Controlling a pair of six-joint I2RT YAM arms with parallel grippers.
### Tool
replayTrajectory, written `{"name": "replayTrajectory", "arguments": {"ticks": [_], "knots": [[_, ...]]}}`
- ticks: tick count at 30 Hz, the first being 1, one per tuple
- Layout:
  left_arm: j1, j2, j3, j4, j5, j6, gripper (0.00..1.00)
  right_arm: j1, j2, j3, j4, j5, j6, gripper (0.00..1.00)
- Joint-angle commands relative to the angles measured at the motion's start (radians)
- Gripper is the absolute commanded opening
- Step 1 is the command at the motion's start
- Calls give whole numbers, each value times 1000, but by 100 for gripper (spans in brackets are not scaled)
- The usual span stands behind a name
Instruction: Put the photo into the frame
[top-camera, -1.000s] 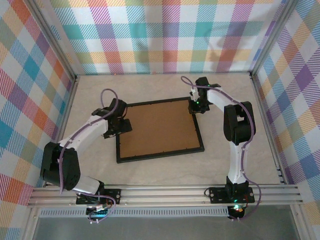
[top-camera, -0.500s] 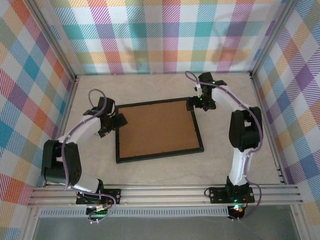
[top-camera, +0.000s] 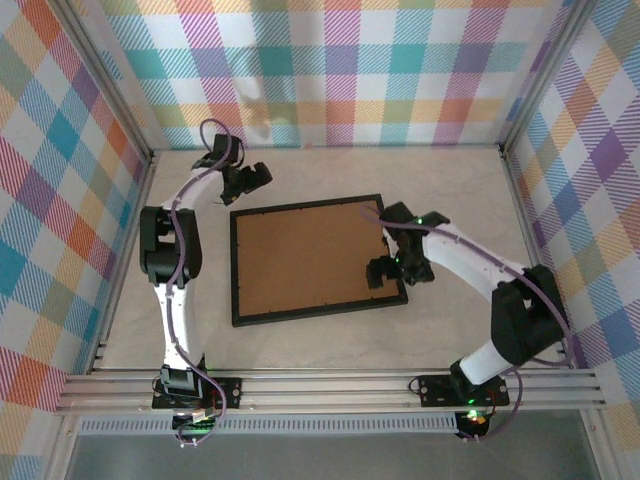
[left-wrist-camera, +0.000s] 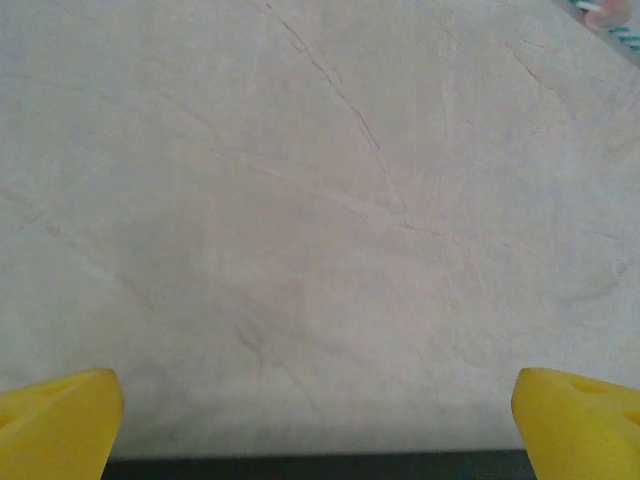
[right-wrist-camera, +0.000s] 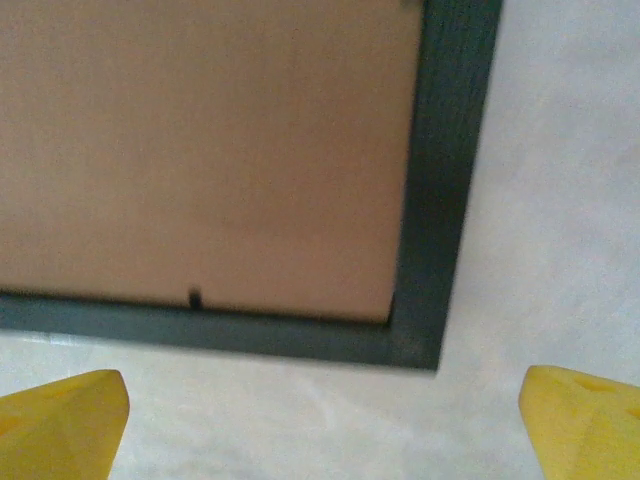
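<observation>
Both tools are gaping wide and carrying nothing! The left tool (top-camera: 252, 178) has swung right off the frame (top-camera: 310, 255). A second ago it hung over the 9 o'clock edge. Now it sits out past the 11 o'clock corner, with its wrist view looking at bare worktop (top-camera: 450, 190) between its yellow fingertips (left-wrist-camera: 60, 420).

And the right tool (top-camera: 388, 272) has moved too, leaving the 1 o'clock corner and running down the right side to the 5 o'clock corner. Its own camera looks down on that black corner. A small dark tab (right-wrist-camera: 193, 297) sits on the lower rail, with the fingers spread either side and touching nothing.

The frame itself hasn't budged. It lies flat at the centre of the worktop, back up, with the brown board (right-wrist-camera: 200, 150) filling it edge to edge. The photo? If it's inside, it is hidden under that board, and I can't confirm it from here.

What does this mean for the task? My read is that both tools letting go and the left one pulling clear mark the closing stage, with the board seated and hands off. The right tool over that corner could be lining up one last press. That is a guess, and nothing here settles it.
</observation>
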Motion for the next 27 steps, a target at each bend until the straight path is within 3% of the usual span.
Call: {"name": "replayTrajectory", "arguments": {"ticks": [1,6,11,21,27], "knots": [[8,55,85,-88,40,47,100,34,-82,-78,-24,-89,169,96],[9,113,126,-107,80,61,100,73,-145,-205,75,-228,306,90],[8,104,100,-123,84,65,100,92,-142,-263,268,-264,414,90],[9,13,-116,-73,127,31,99,94,-85,-355,651,-176,564,94],[4,-77,-241,-37,173,1,98,90,-43,-264,704,-56,514,97]]}}
